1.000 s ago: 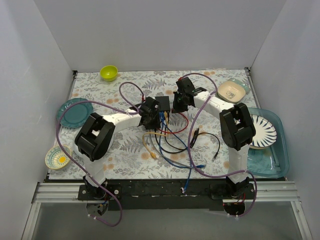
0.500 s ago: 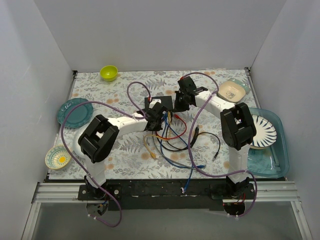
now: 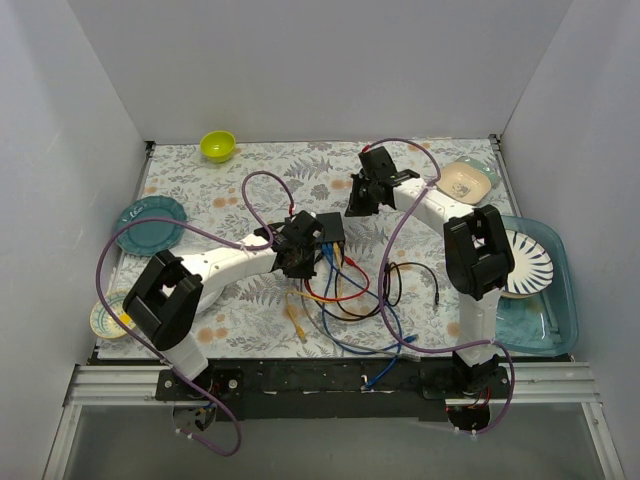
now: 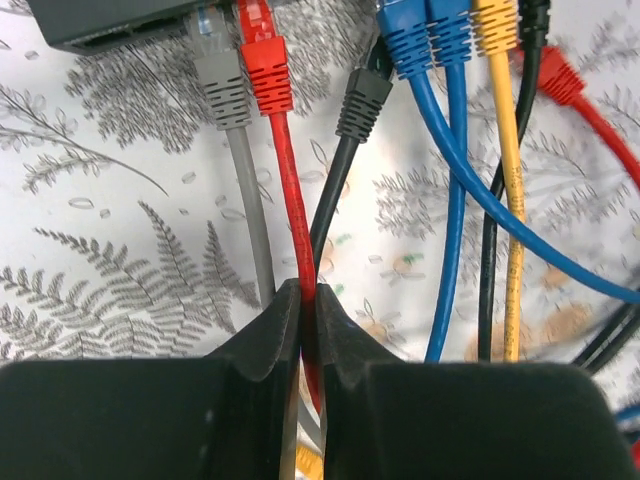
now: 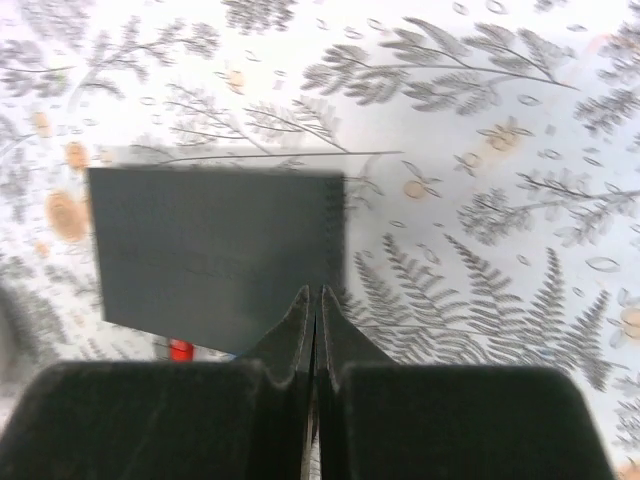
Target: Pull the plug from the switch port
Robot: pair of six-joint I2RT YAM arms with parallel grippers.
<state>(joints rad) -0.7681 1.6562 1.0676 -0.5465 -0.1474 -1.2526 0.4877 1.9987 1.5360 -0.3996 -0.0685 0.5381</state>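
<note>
The switch [image 3: 330, 228] is a flat dark box on the floral cloth, with several coloured cables plugged along its near edge. In the left wrist view its corner [image 4: 110, 25] shows at the top left, with a grey plug [image 4: 222, 88] and a red plug [image 4: 264, 62] at its port edge. My left gripper [image 4: 308, 288] is shut on the red cable [image 4: 290, 200] a short way behind the red plug; it also shows in the top view [image 3: 298, 260]. My right gripper [image 5: 315, 293] is shut and empty, its tips over the switch's right edge [image 5: 215, 250]; in the top view it [image 3: 353, 207] sits just beyond the switch.
Blue [image 4: 440, 190], yellow [image 4: 505, 180] and black [image 4: 345, 160] cables lie beside the red one. Loose cables loop near the table front [image 3: 350, 300]. A green bowl [image 3: 217, 145], teal plate [image 3: 150, 215], small bowl [image 3: 112, 318], cream dish [image 3: 465, 180] and a tub with a striped plate [image 3: 530, 270] ring the edges.
My left gripper has drawn back towards the near left with the red cable. The switch has slid nearer with it. The cables have shifted; my right gripper stays beside the switch's far corner.
</note>
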